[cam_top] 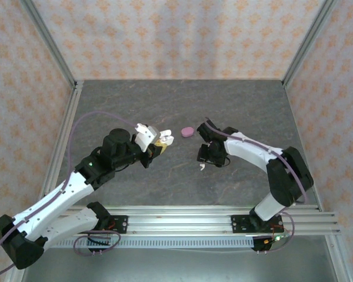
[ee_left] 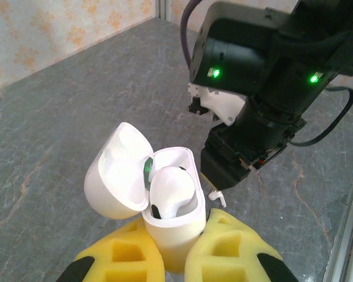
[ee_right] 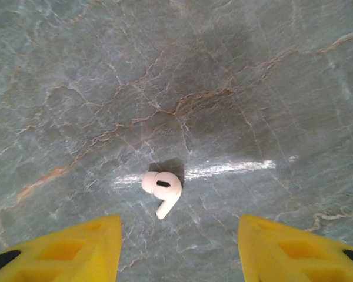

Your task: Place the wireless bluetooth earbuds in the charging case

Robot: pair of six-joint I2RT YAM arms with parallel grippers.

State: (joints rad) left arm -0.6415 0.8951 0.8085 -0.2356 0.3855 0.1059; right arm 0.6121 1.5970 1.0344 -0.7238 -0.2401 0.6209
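Grey marbled tabletop (ee_right: 270,70) carries a lone white earbud (ee_right: 162,189), lying flat at lower centre of the right wrist view, below the spread, empty right gripper (ee_right: 179,241). Tiny, light and glossy, it would likely slip, so pinching its bulb looks safer than the stem. Opposite, the left gripper (ee_left: 173,261) clamps the white charging case (ee_left: 170,226), lid (ee_left: 115,176) open, a second earbud (ee_left: 172,189) seated inside. A pink case (cam_top: 187,131) sits apart, upper centre.

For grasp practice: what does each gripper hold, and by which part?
The left gripper grips the open white case by its lower body; the right gripper holds nothing.
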